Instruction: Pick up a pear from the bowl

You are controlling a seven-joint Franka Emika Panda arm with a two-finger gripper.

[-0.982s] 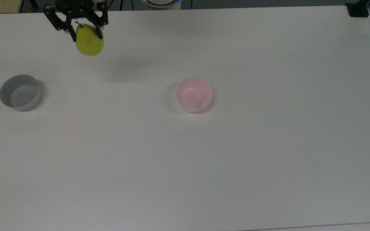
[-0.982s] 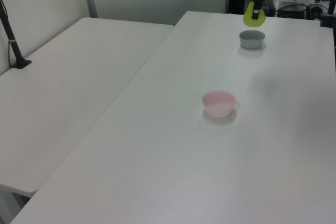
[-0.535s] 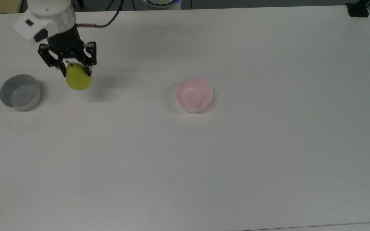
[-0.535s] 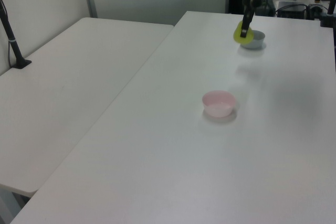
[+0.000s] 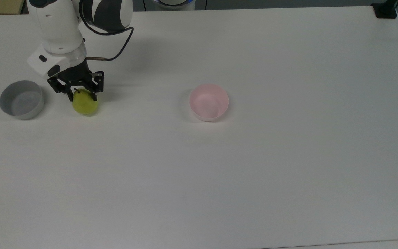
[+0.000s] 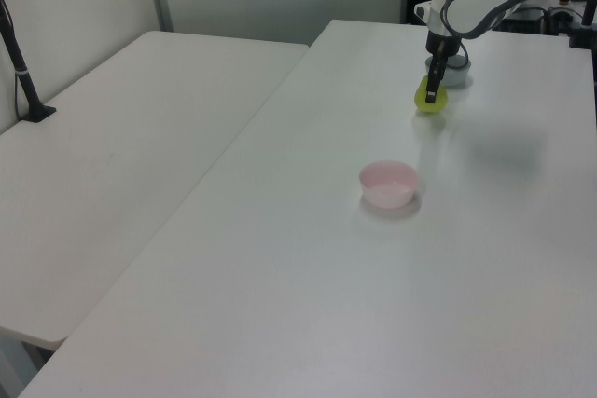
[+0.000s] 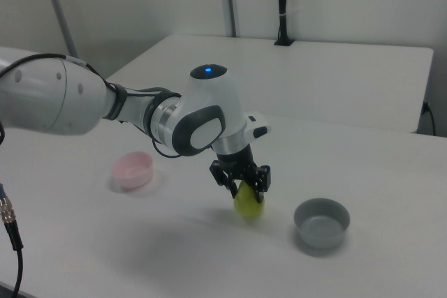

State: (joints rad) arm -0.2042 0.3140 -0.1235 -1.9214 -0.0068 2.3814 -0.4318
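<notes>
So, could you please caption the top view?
Gripper holds pear on table between grey bowl and pink bowl.

The white arm [image 5: 59, 27] reached in from the far edge of the top view and bent down at the top view's left side. In the right view its rounded elbow joint [image 7: 206, 113] sat above the wrist, with the forearm [image 7: 49, 95] stretching off to the right view's left. The wrist pointed straight down and ended in the black gripper [image 5: 83, 98], set low near the table surface. Its two fingers [image 7: 264, 179] were closed against the sides of a small yellow-green fruit, one on each flank. A dark cable [image 5: 116, 48] looped from the wrist back toward the arm.
</notes>
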